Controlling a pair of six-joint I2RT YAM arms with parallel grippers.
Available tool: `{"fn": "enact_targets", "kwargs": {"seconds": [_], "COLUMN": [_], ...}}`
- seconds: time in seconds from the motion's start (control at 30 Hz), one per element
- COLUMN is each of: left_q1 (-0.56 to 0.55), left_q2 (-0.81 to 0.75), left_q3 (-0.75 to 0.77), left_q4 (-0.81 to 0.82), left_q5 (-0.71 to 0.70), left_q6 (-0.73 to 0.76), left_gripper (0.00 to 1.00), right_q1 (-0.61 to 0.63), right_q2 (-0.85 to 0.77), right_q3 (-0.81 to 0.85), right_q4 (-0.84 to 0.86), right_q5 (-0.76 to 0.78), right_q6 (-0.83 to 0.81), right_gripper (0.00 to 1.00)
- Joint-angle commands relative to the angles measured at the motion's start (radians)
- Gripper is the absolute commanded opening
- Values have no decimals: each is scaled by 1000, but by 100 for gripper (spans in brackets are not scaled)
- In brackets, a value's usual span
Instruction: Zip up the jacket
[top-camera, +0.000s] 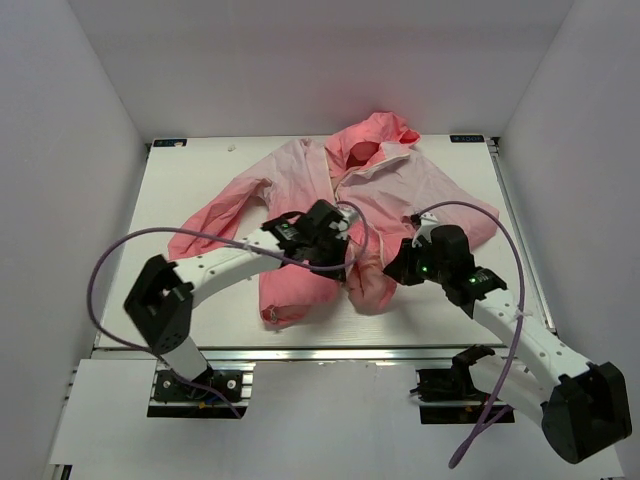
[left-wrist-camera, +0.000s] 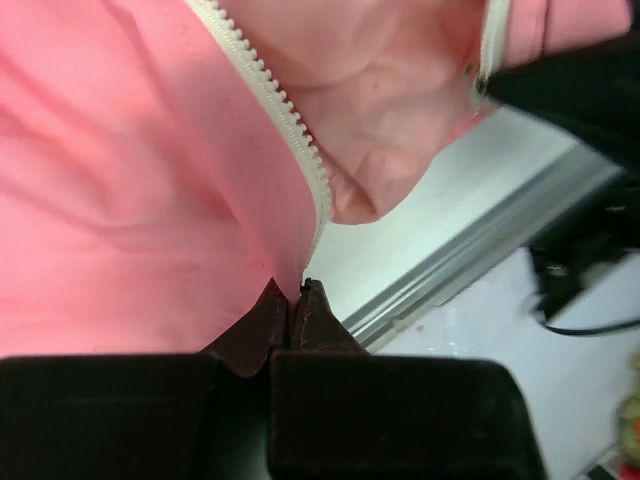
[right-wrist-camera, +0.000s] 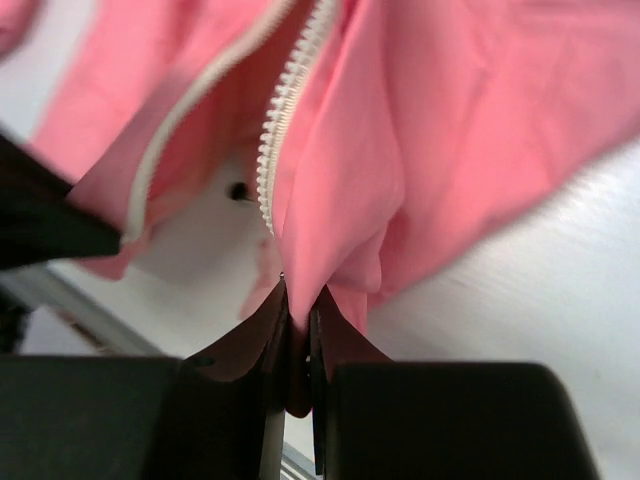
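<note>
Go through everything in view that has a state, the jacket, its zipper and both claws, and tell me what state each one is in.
jacket: lying front up, front open, bottom edge bunched between the claws.
zipper: undone, its two rows of teeth apart.
left claw: shut on the jacket's edge at the foot of one zipper row.
right claw: shut on the jacket's fabric at the foot of the other row.

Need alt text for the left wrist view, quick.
The left gripper is shut on the jacket at the lower end of its open white zipper, which runs up and left. The table shows to the right.
</note>
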Motion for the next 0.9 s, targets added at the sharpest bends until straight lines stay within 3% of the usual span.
{"fn": "enact_targets", "kwargs": {"seconds": [0.0, 0.13, 0.37, 0.5, 0.87], "left_q1": [96, 177, 213, 228, 248], "left_q2": [-161, -269, -329, -343, -381], "left_q3": [-119, -282, -392, -424, -526], "left_q4": [253, 578, 830, 923, 1107], "left_q5": [190, 405, 577, 626, 632], "left_q6": [-33, -123, -221, -264, -344], "left_gripper": [0, 0, 0, 0, 0], "right_q1": [-4, -4, -4, -4, -4], "right_q2": [-67, -96, -76, -70, -133], "right_q3": [20, -2, -22, -48, -130], "right_q4": [146, 263, 433, 559, 682], "right_q5": [-178, -299, -459, -507, -494], "right_q6": [-51, -50, 27, 85, 165], "right_gripper": [0, 0, 0, 0, 0]}}
